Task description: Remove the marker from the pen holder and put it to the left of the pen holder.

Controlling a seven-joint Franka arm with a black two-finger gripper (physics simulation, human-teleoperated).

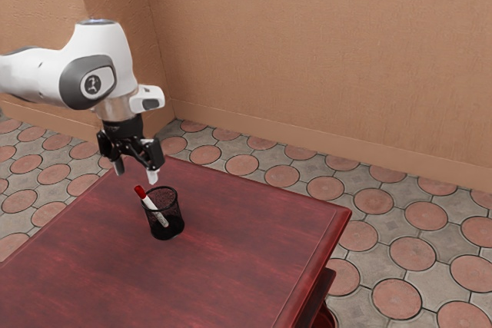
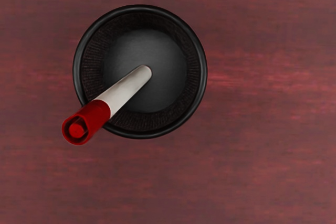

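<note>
In the exterior view my gripper (image 1: 136, 174) hangs above the pen holder, its two fingers apart with nothing between them. The black mesh pen holder (image 1: 173, 217) stands upright on the table. Inside it leans the white marker (image 1: 151, 203), its red cap poking out over the rim towards the exterior view's left. From above, the wrist view looks down into the round pen holder (image 2: 202, 72); the marker (image 2: 123, 93) rests across its rim, with its far end down inside.
The dark red wooden table (image 1: 231, 266) lies under the pen holder. Its edge (image 1: 311, 266) drops off at the exterior view's right, above a tiled floor (image 1: 396, 297). A tan wall (image 1: 323, 59) rises behind.
</note>
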